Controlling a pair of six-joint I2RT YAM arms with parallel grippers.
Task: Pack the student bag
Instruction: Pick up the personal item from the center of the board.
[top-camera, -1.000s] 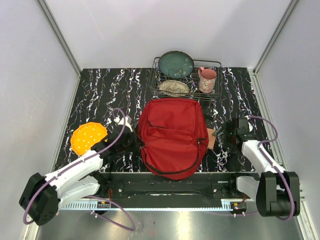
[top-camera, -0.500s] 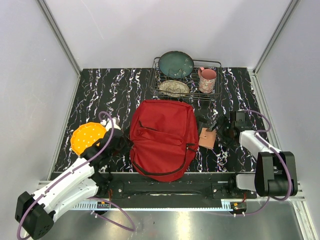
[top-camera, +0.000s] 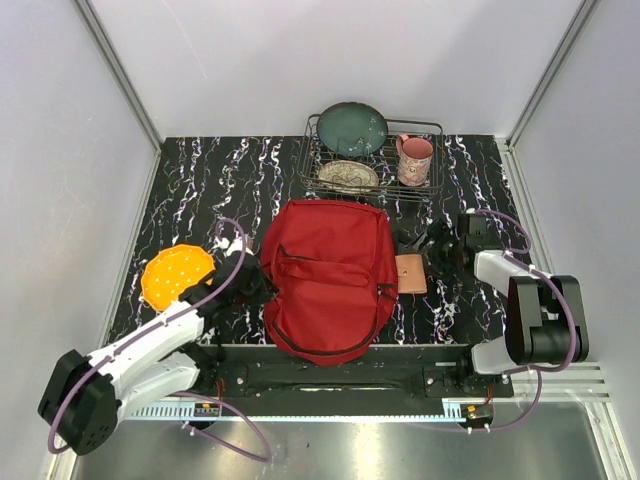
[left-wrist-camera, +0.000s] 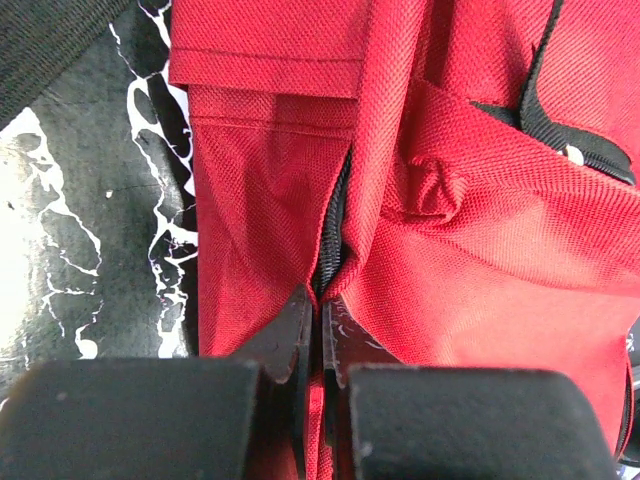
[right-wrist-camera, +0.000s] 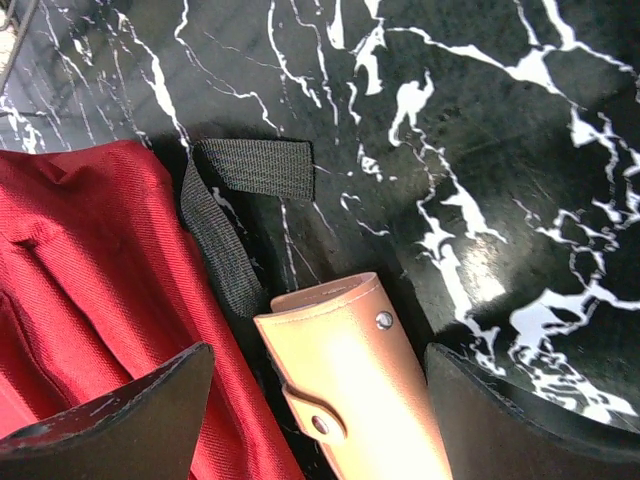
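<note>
The student bag, a big red fabric backpack, lies flat in the middle of the marble table. My left gripper is at its left edge, shut on a fold of red fabric beside the black zipper; the tips pinch the cloth. A tan leather case with snap buttons lies just right of the bag. My right gripper is open, and its fingers straddle the tan case without touching it. A black strap loop of the bag lies just beyond the case.
At the back, a wire dish rack holds a green plate, a patterned plate and a pink mug. An orange dotted disc lies at the left beside my left arm.
The left gripper dragged the bag leftward, uncovering the tan case. The right gripper swung left and now stands over the case.
</note>
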